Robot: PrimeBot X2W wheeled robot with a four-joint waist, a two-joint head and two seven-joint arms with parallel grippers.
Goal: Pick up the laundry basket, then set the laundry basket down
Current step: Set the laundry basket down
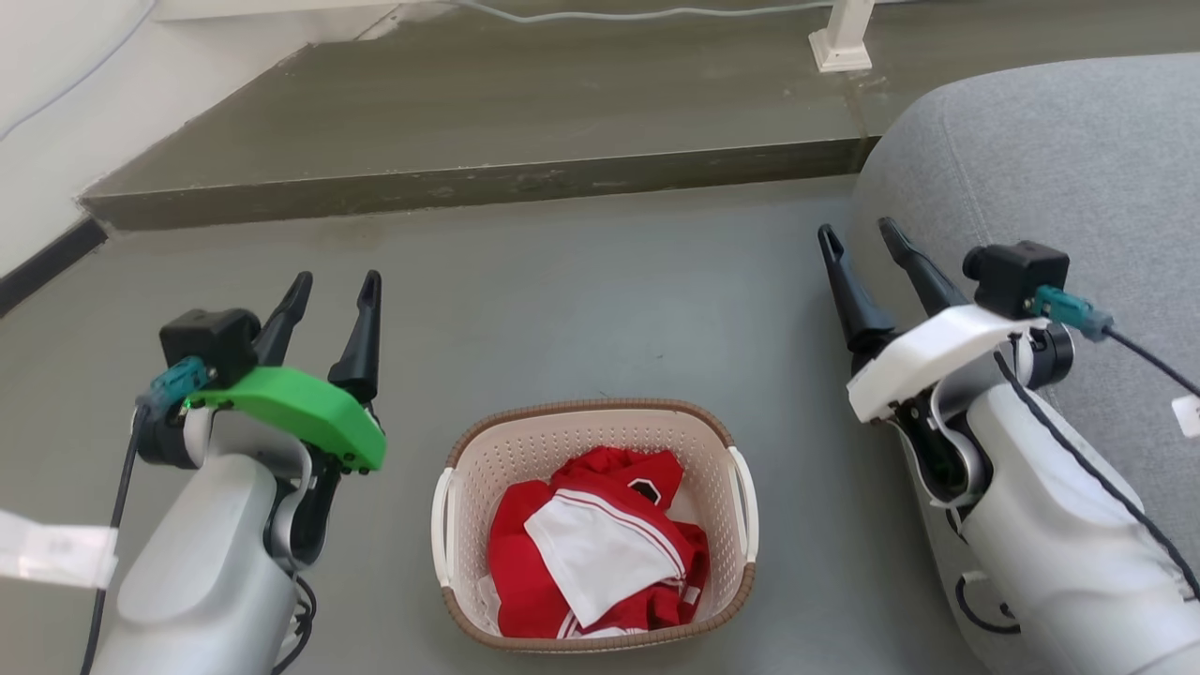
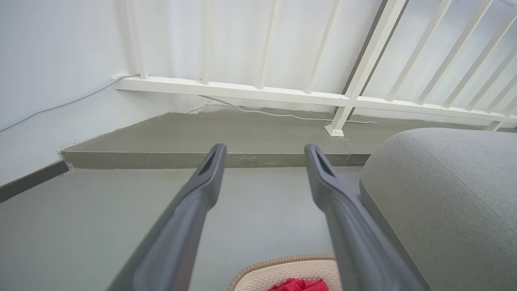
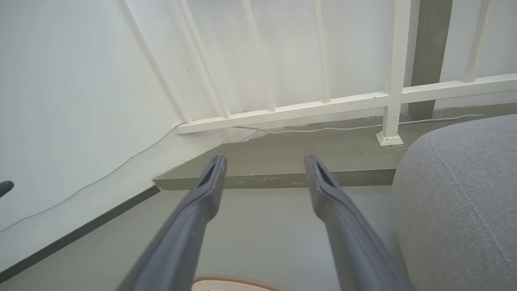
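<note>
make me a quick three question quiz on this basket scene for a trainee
1. True or false: the left hand grips the laundry basket.
2. What lies in the basket? A) blue towels B) red and white clothing C) nothing
3. Fill in: the grey cushion is beside the ___ hand.
Key: 1 false, it is open and clear of the basket; 2 B; 3 right, the right hand is next to it.

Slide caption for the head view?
Open left gripper and right gripper flank the laundry basket of red clothes on the floor.
</note>
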